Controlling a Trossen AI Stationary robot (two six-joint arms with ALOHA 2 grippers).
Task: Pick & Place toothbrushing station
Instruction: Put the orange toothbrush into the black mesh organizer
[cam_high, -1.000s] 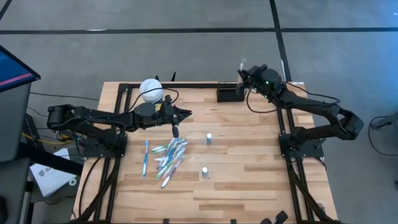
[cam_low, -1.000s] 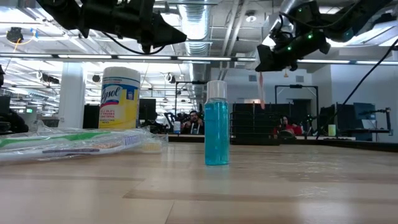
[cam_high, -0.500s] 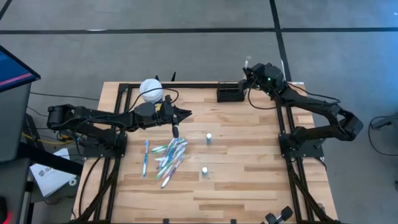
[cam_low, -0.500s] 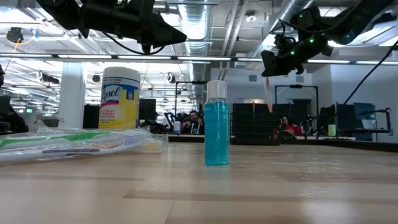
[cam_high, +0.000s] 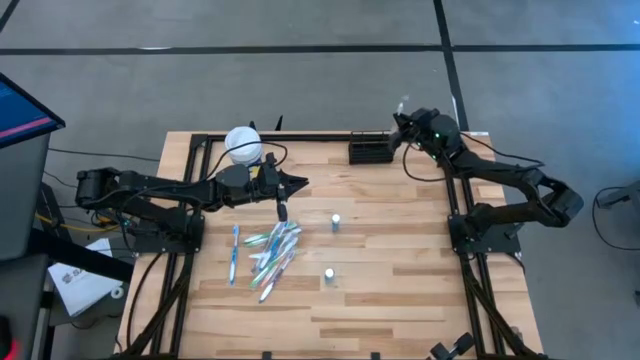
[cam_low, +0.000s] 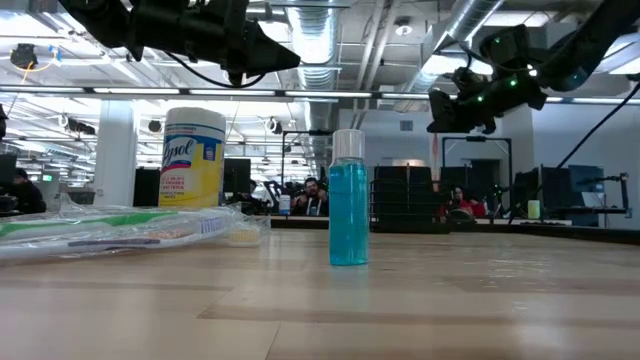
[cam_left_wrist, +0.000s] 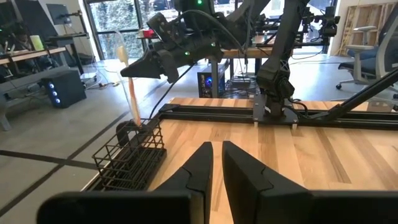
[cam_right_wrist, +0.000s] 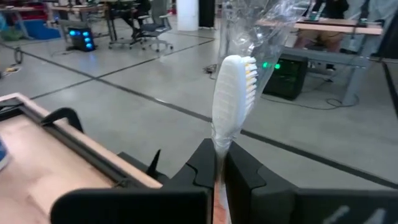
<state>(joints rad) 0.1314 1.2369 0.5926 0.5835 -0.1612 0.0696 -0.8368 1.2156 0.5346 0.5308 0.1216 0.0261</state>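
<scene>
My left jaws (cam_high: 300, 184) hang clenched on nothing over the light wooden worktop (cam_high: 400, 290). Farther off, at two o'clock, my right jaws (cam_high: 398, 128) pinch a wrapped white toothbrush (cam_right_wrist: 231, 93) just above the small black wire-mesh caddy (cam_high: 368, 151) at the worktop's far edge.
</scene>
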